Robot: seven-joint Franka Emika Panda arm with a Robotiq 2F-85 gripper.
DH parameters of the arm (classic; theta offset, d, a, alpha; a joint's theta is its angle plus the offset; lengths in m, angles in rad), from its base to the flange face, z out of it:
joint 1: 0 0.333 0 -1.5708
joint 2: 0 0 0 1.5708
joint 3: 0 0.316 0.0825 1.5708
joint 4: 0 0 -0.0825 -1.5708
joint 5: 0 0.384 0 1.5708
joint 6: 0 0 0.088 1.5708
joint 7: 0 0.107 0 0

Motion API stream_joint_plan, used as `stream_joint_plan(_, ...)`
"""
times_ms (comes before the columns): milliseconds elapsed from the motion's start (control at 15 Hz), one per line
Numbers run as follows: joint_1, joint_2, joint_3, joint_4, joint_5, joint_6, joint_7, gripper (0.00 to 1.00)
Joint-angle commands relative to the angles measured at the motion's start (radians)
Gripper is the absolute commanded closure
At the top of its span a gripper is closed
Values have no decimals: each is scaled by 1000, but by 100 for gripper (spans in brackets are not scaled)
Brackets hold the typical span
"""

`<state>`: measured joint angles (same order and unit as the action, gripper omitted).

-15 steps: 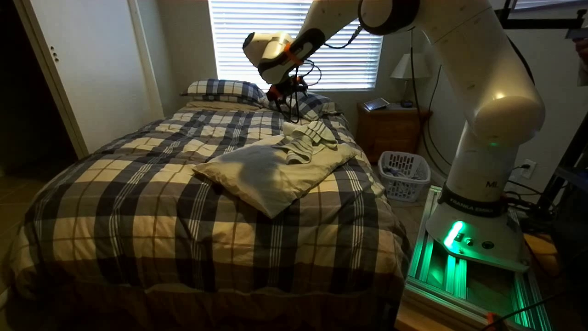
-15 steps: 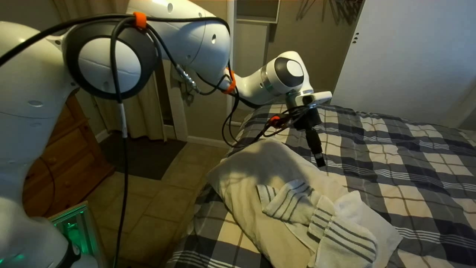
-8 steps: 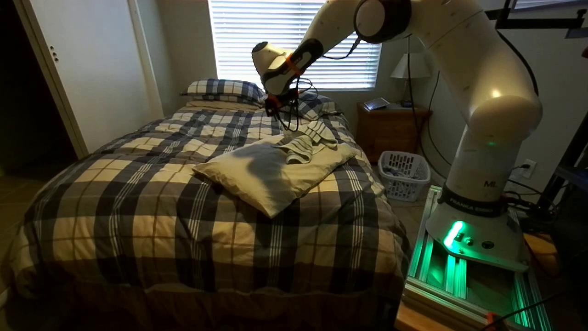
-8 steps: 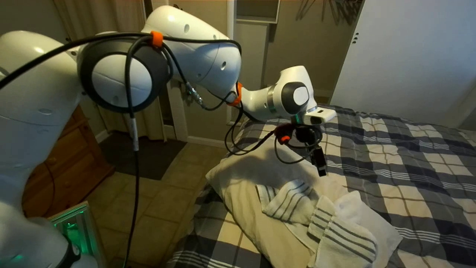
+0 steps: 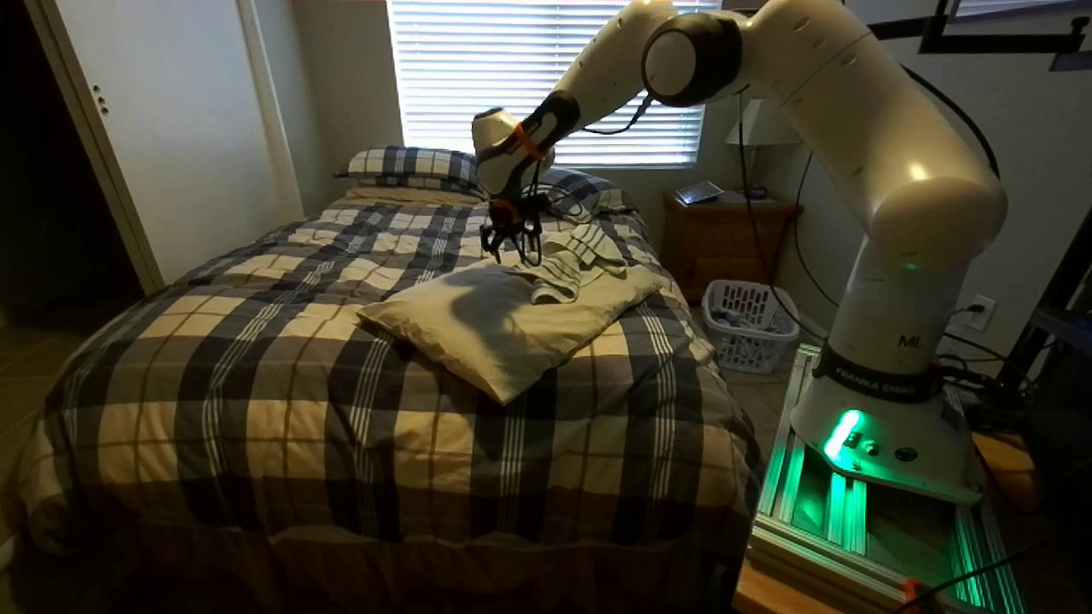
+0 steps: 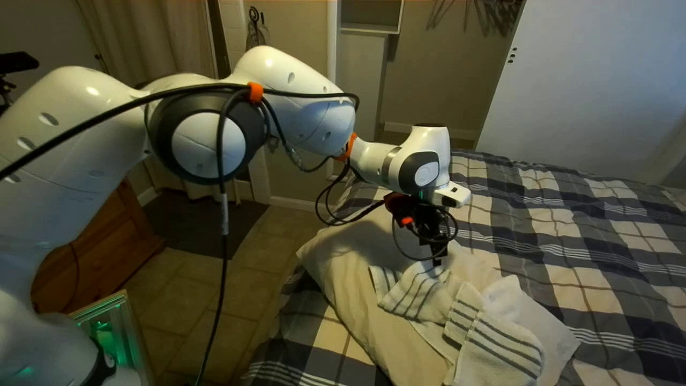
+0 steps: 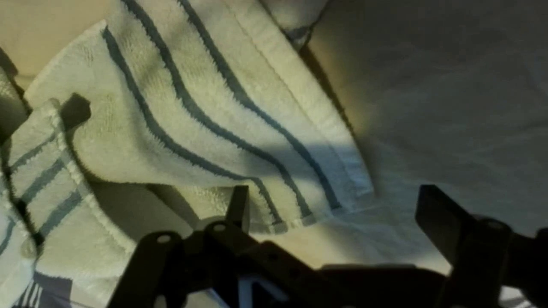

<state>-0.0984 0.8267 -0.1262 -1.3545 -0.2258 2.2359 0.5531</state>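
- Pointing down at the end of the striped towel [image 7: 171, 107], the claw [image 7: 334, 203] stands spread wide, pinching nothing; contact with the cloth cannot be confirmed.
- Towel location: crumpled on the pale pillow [image 5: 512, 341], which lies on the bed [image 5: 409, 477].
- Wrist view: one finger overlaps the towel, the other stands over bare pillow, the towel's corner between.
- Step in hand, as judged: lining up on the towel, grip not yet made.
- Next move, as judged: calls for closing low on the cloth, clear of the pillow.
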Motion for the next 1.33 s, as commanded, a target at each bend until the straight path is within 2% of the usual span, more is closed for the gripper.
stream_joint_plan(0,25,93,-33,111,48,-95,-78,0)
stream_joint_plan(133,37,122,-49,148,38,-129,-81,0)
stream_joint_plan(200,40,136,-55,168,36,-143,-83,25)
stream_joint_plan(267,46,146,-63,181,32,-144,-76,26)
stream_joint_plan(333,46,155,-64,200,36,-154,-80,32)
stream_joint_plan(533,52,172,-66,239,38,-167,-80,56)
stream_joint_plan(933,51,211,-62,303,43,-230,-85,96)
stream_joint_plan(1000,50,214,-59,310,45,-242,-87,100)
stream_joint_plan(1267,55,200,-35,321,64,-247,-95,98)
